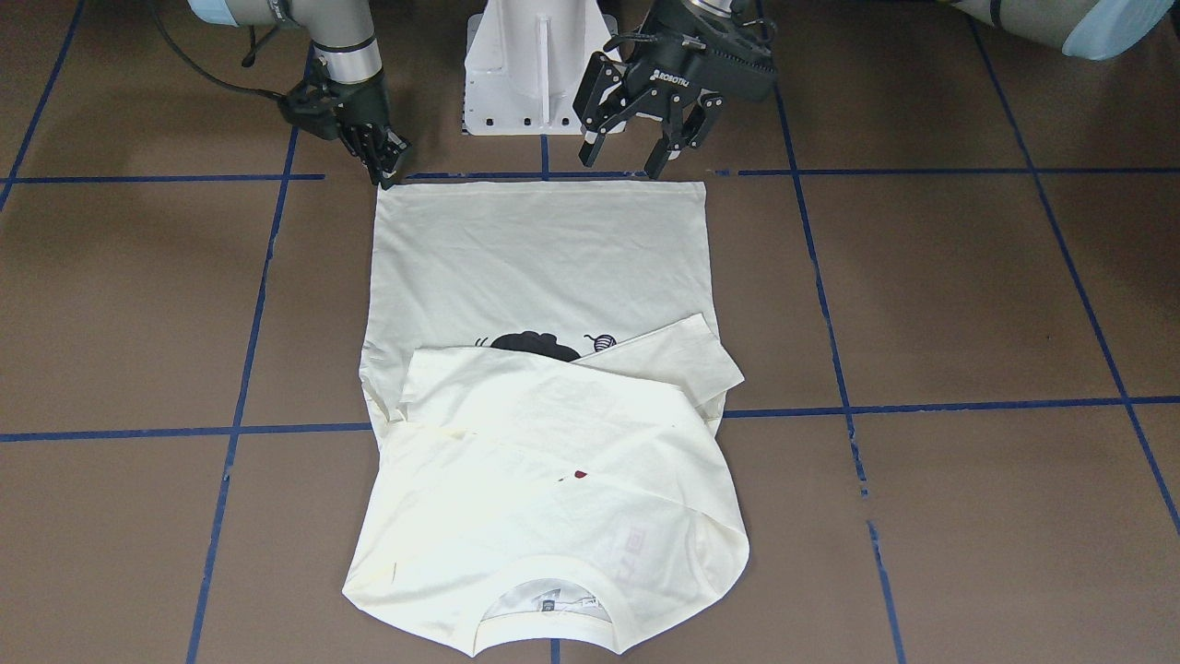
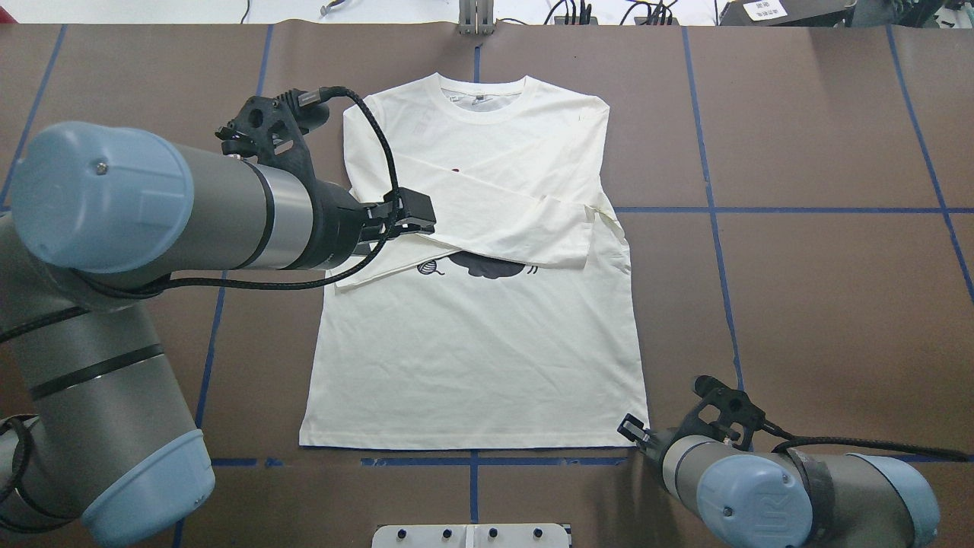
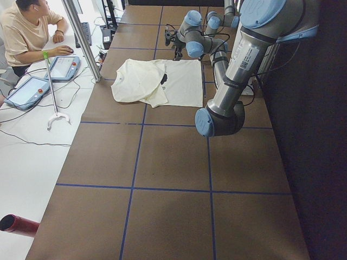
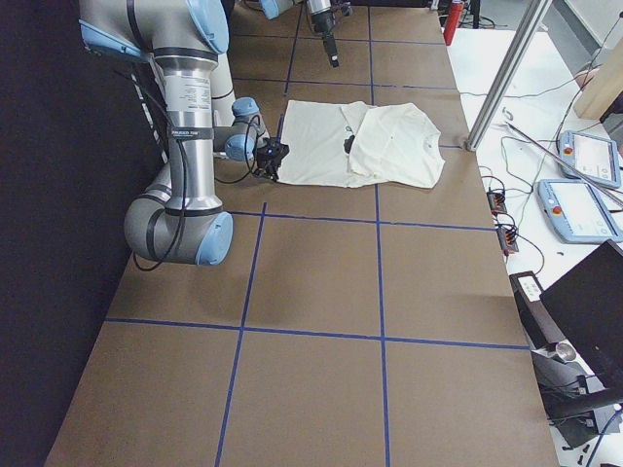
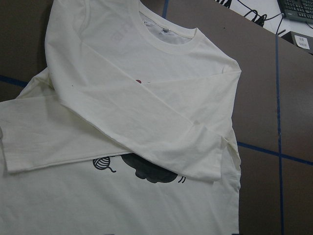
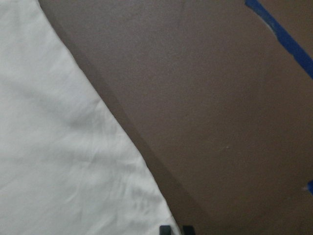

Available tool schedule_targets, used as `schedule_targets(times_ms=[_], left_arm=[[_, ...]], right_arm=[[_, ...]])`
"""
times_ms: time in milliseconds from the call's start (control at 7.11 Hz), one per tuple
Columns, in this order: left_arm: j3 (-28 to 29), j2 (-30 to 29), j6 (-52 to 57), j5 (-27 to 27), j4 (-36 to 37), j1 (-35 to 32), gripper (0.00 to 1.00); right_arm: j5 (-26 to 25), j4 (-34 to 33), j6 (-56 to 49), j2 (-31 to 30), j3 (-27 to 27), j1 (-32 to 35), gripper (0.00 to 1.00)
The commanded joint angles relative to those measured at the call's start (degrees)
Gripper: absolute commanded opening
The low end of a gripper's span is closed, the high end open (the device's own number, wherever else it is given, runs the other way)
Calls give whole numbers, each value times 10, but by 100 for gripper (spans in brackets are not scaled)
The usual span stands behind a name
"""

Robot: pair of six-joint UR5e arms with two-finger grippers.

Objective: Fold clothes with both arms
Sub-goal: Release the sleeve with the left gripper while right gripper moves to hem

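One brown table [image 1: 968, 304] gridded with blue tape [image 1: 922, 171]; left hand [image 1: 622, 163] splayed, right hand [image 1: 388, 177] closed.

The cream long-sleeved cotton T-shirt [image 1: 535, 267] is showing a black cat print [image 2: 487, 266] and a black-outlined yarn ball [image 5: 101, 163] on its chest, plus a small speck of dark red lettering [image 1: 580, 474]. The matte brown table covering [image 1: 968, 304] is carrying a grid of blue tape lines [image 1: 922, 407] — and the white pedestal base [image 1: 516, 65] is standing out against it. The silver-grey tubular left arm [image 2: 221, 213] and right arm [image 2: 860, 483] are wearing light-blue joint caps [image 2: 99, 198], with black cables [image 2: 386, 160] and black two-finger grippers — left gripper [image 1: 625, 155], right gripper [image 1: 389, 175].
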Motion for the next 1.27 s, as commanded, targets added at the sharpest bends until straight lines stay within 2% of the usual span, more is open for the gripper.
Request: schedule_targets(times_ms=[0,281,422,703,1125], left_arm=[[2,11,-12,0,0,8,85],[0,50,-16,-3,-2,42,85],[-30,97,-53,-4,-2,64,85],[-33,142,-98,0,-1,101,85],[-19,146,-168,1,0,148,84]], right_arm=[[3,0,-1,-1,12,2,0],[4,-1,-1,-6,27,3,0],[6,-2,-3,-5,42,3,0],[19,-2,-6,-6,67,5,0],[27,-3,-6,-11,81,17,0]])
